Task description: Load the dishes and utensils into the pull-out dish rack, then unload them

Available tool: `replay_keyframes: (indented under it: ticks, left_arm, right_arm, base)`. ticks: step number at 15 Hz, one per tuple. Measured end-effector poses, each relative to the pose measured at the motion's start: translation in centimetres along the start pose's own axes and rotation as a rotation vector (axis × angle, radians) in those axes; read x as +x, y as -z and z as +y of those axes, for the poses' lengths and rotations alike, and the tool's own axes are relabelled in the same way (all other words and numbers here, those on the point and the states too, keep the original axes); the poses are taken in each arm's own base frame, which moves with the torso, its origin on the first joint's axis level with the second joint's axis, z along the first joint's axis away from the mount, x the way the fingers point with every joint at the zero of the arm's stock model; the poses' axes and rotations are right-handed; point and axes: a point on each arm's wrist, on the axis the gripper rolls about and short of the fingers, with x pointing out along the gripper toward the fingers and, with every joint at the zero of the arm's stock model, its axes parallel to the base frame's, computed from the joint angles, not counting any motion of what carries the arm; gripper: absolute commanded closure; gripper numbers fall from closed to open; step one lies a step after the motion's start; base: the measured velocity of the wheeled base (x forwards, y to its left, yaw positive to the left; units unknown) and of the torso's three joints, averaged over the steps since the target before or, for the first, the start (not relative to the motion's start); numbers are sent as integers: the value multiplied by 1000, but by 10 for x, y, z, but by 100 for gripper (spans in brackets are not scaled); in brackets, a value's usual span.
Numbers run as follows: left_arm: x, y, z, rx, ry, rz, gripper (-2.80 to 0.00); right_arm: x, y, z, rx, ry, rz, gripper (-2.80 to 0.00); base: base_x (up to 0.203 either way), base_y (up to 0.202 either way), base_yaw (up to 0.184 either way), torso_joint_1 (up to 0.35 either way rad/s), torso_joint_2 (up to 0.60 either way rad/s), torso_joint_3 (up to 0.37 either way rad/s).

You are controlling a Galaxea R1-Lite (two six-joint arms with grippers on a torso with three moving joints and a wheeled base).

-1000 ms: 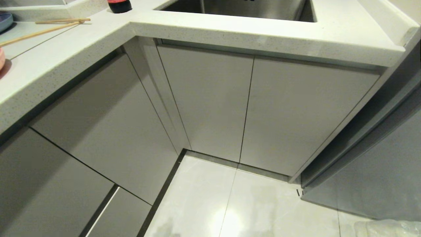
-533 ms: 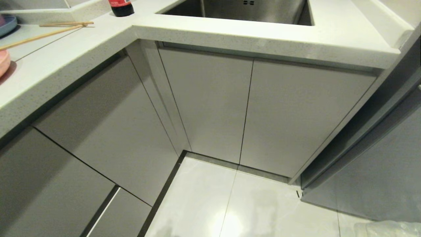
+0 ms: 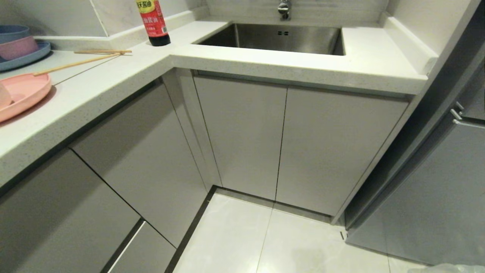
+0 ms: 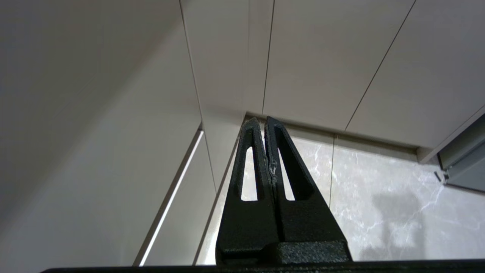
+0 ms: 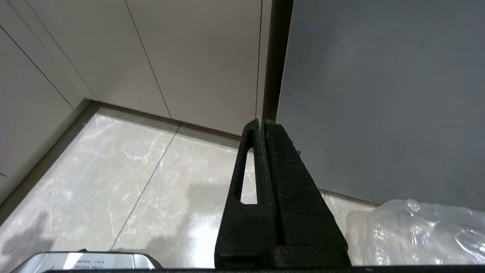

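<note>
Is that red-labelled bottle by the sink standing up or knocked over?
Standing up. The bottle rests on its dark base on the countertop, its label reading straight up, left of the sink.

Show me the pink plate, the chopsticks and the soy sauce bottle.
pink plate point(image 3: 23, 91), head view, on its flat inside.
chopsticks point(image 3: 81, 63), head view, midway along the longer stick.
soy sauce bottle point(image 3: 153, 21), head view, on its red label.
</note>
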Motion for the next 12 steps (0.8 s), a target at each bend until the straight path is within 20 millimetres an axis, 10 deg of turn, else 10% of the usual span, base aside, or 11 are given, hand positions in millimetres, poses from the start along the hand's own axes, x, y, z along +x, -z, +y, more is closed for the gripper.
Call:
replay_keyframes:
  ticks: [12]
  left_arm:
    - [0, 0, 0, -2, 0, 1, 0]
  right_arm:
    - [0, 0, 0, 0, 0, 0, 0]
  base:
    - [0, 0, 0, 2, 3, 203]
